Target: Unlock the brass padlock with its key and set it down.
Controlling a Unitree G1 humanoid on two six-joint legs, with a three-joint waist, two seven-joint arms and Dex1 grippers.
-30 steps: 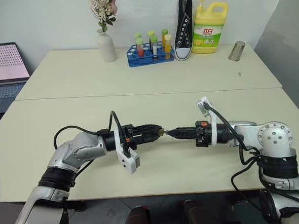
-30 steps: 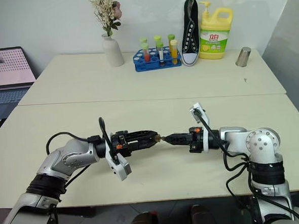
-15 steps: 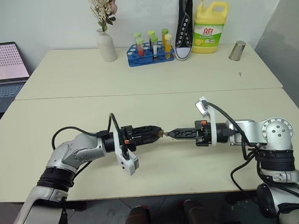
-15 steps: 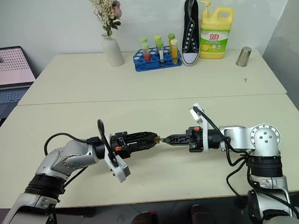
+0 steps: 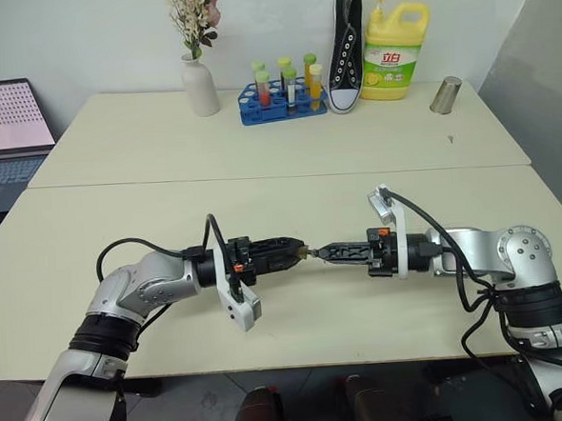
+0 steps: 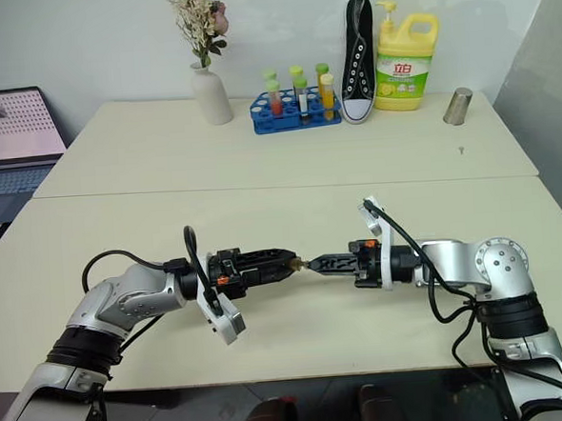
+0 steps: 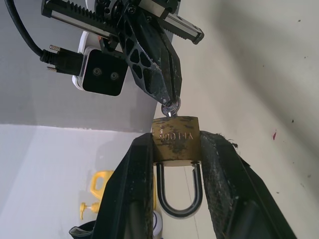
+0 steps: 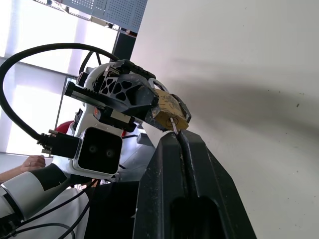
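Observation:
The brass padlock hangs above the near table, clamped by its sides between my left gripper's fingers. Its silver shackle points back toward the wrist, and it has popped up, the notch of its free leg showing just out of the body. My right gripper faces it from the right, shut on the key. The key's blade is in the padlock's keyhole end. In the right wrist view the key bridges my shut fingertips and the padlock.
Along the far table's back edge stand a white vase with dried flowers, a blue test-tube rack, a black sneaker, a yellow detergent bottle and a metal cup. A laptop sits at far left.
My right wrist has rolled about its own axis with the key in the lock, and the right elbow has swung outward. Both grippers stayed where they were; the left arm is still.

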